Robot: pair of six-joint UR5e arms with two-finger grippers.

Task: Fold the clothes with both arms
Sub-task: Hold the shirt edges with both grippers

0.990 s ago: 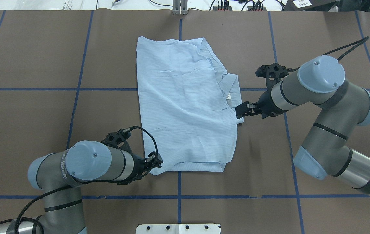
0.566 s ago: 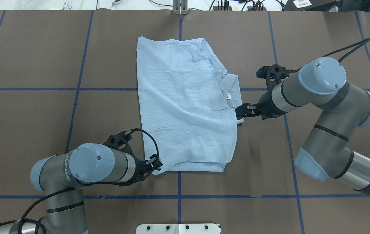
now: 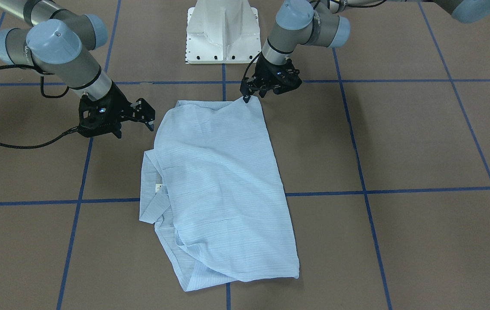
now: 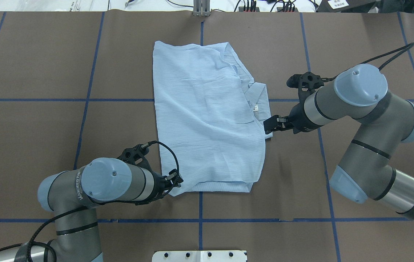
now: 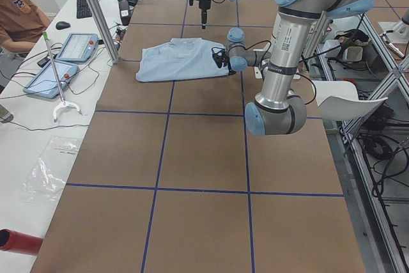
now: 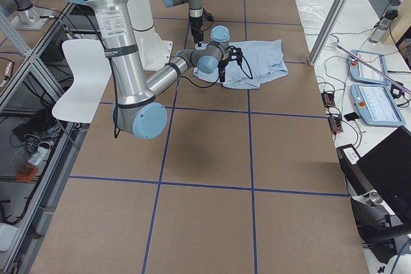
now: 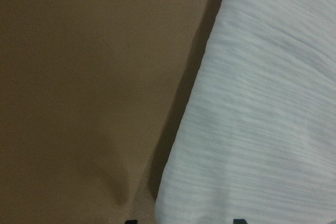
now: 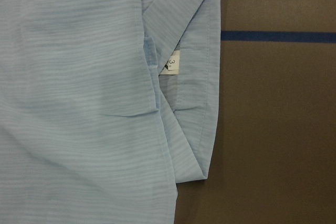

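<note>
The light-blue shirt (image 4: 207,116) lies folded flat on the brown table, its collar (image 8: 194,77) and white neck label (image 8: 174,62) on its right side. My left gripper (image 4: 177,181) is low at the shirt's near-left corner. It is open, and the left wrist view shows the cloth edge (image 7: 262,103) between its spread fingertips. My right gripper (image 4: 268,126) is open beside the shirt's right edge, just near of the collar, and holds nothing. In the front view the left gripper (image 3: 247,95) touches the shirt (image 3: 219,185) at its corner and the right gripper (image 3: 146,115) is beside it.
The white pedestal base (image 3: 221,30) stands at the robot's side of the table. Blue tape lines (image 4: 199,220) cross the brown cover. An operators' bench with tablets (image 5: 64,62) and a seated person (image 5: 19,11) lies beyond the far edge.
My left arm has shifted a little to the right, its gripper still at the shirt's near-left corner. The right arm has barely moved. The shirt lies as before.
</note>
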